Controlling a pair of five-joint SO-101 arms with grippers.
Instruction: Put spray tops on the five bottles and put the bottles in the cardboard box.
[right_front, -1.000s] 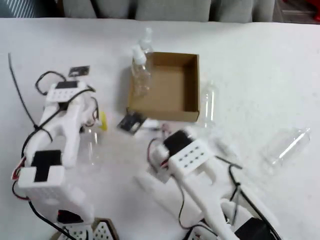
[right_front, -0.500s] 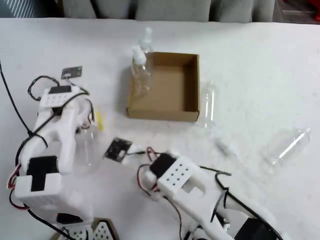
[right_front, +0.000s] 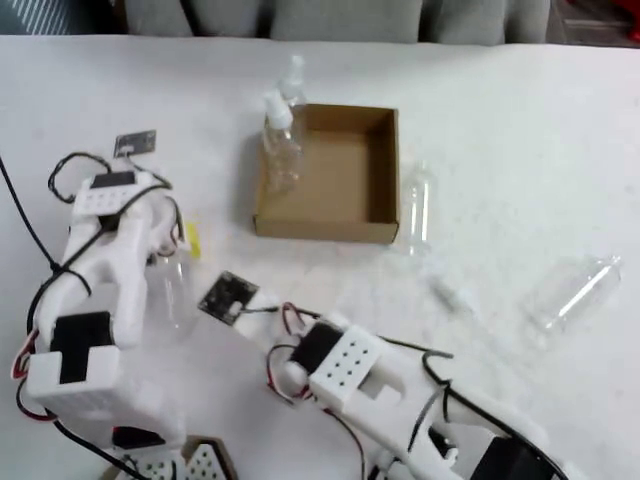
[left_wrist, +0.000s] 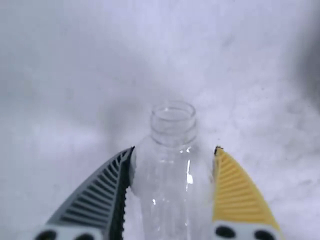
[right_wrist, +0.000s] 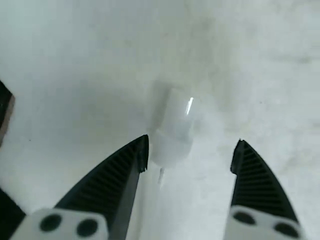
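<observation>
White table (right_front: 520, 110), cardboard box (right_front: 330, 175) near its middle. Left gripper (left_wrist: 172, 150) is clamped on an uncapped bottle (left_wrist: 172, 117) left of the box. The right gripper (right_wrist: 192, 145) has its jaws wide around a spray top (right_wrist: 175, 125) lying on the arms' side of the box.

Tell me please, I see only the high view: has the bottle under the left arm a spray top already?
Observer: No. In the left wrist view the bottle has a bare, open neck, and the left jaws press on both its sides.
Operator: What is under the right arm?
Observer: A white spray top lies on the table between the right jaws, which stand open on either side of it.
</observation>
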